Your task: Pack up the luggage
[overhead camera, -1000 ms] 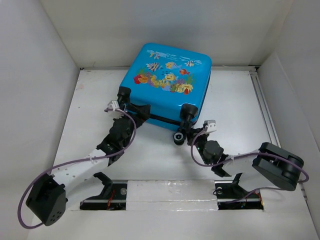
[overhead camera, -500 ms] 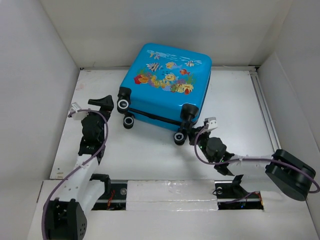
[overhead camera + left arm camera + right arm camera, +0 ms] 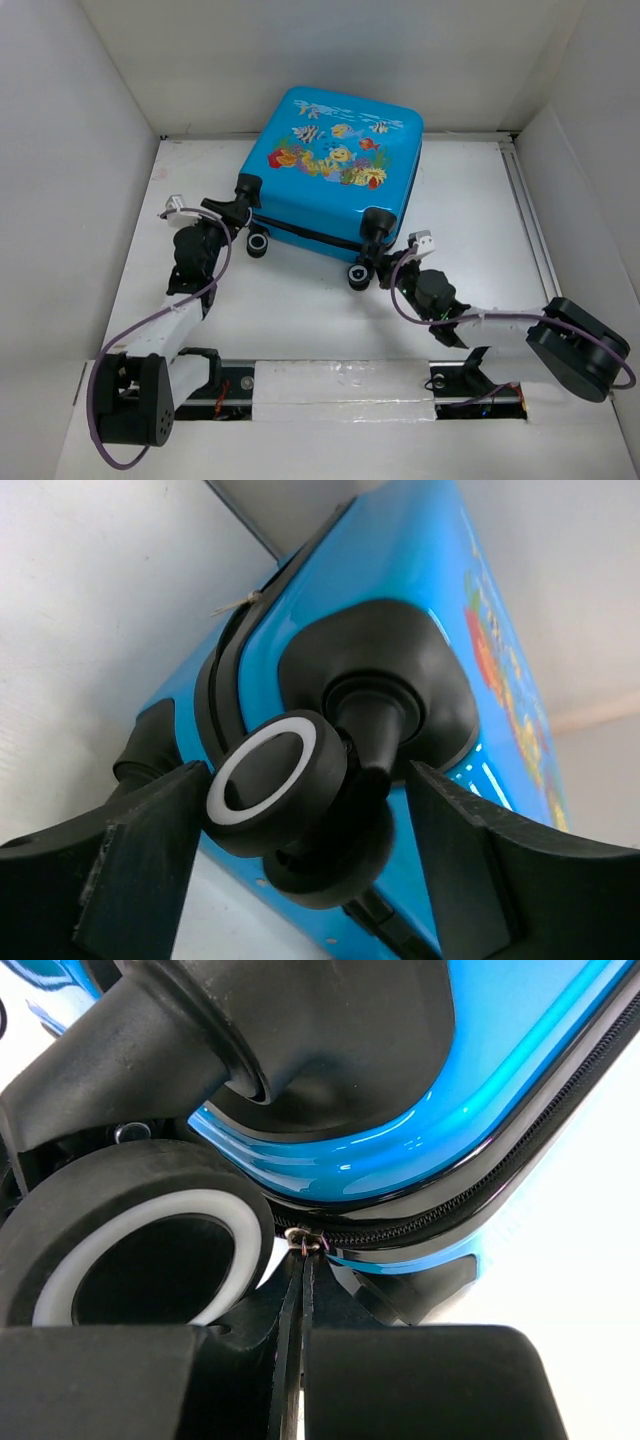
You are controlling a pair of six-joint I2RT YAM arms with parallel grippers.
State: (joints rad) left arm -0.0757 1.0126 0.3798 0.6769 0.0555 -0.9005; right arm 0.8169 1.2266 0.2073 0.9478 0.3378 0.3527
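The luggage (image 3: 335,165) is a bright blue hard-shell case lying shut on the table, fish print facing up, wheels toward me. My left gripper (image 3: 236,212) stands open at its near-left corner. In the left wrist view a black-and-white wheel (image 3: 270,785) sits between the fingers (image 3: 150,845); the left pad is close against the wheel and the right pad stands apart. My right gripper (image 3: 386,272) is at the near-right corner, shut on the thin zipper pull (image 3: 297,1305), which hangs from the slider (image 3: 308,1243) beside another wheel (image 3: 150,1250).
White walls enclose the table (image 3: 480,230) on the left, back and right. A metal rail (image 3: 530,220) runs along the right side. The arm bases (image 3: 340,385) sit on the near edge, with purple cables looping beside each arm.
The left arm left the case's near edge, swung out to the left, then came back with its open jaws around the near-left wheel. The right gripper stayed shut at the zipper.
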